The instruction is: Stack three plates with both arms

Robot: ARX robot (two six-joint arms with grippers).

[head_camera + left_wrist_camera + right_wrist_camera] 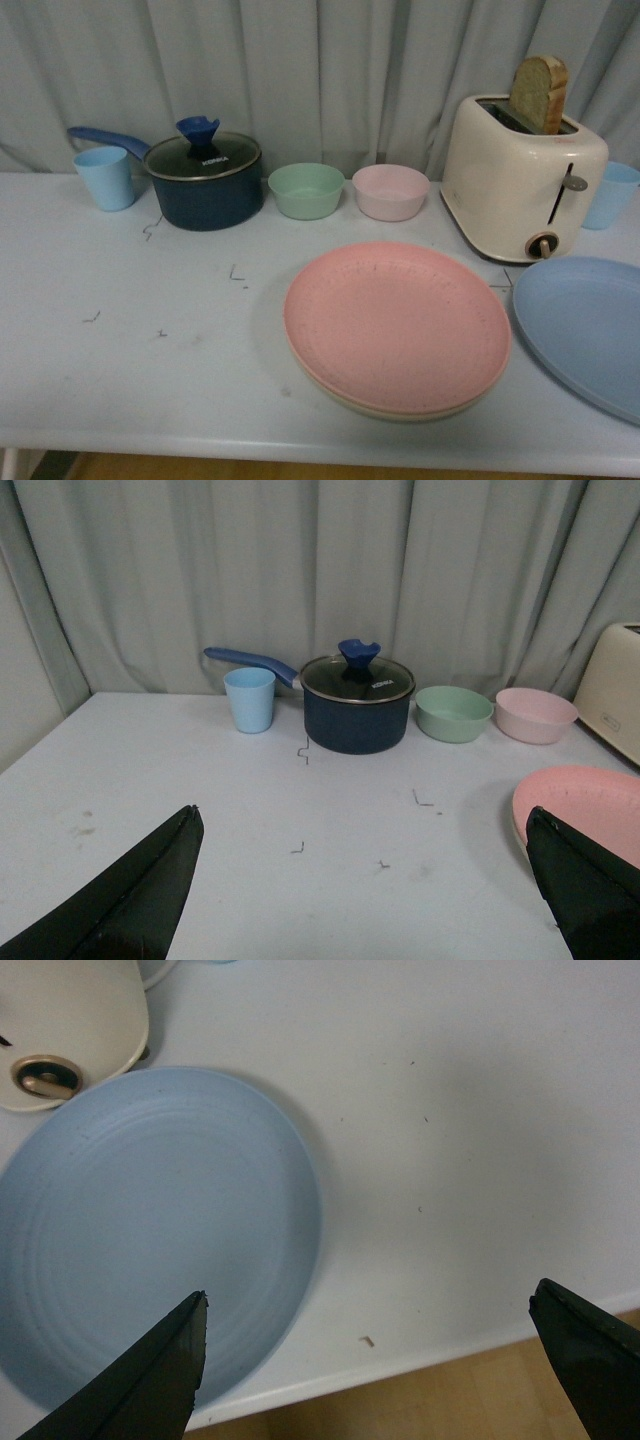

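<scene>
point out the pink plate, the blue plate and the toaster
pink plate (397, 325), front view, centre of its top face
blue plate (150, 1230), right wrist view, middle of its ridged face
toaster (510, 180), front view, cream side wall facing the camera

wide front, nearer wrists, shared plates (397, 325)

A grey-green curtain (300, 70) hangs in soft vertical folds across the whole back, reaching down to the far edge of a white bench (150, 340). The bench's matte top carries a few small dark marks (237, 272) and faint smudges. Below the bench's near edge a strip of brown wooden floor (300, 468) shows, the light is even and rather dim with only soft shadows, and in the left wrist view a plain pale wall (25, 715) meets the curtain at the bench's left end.
</scene>
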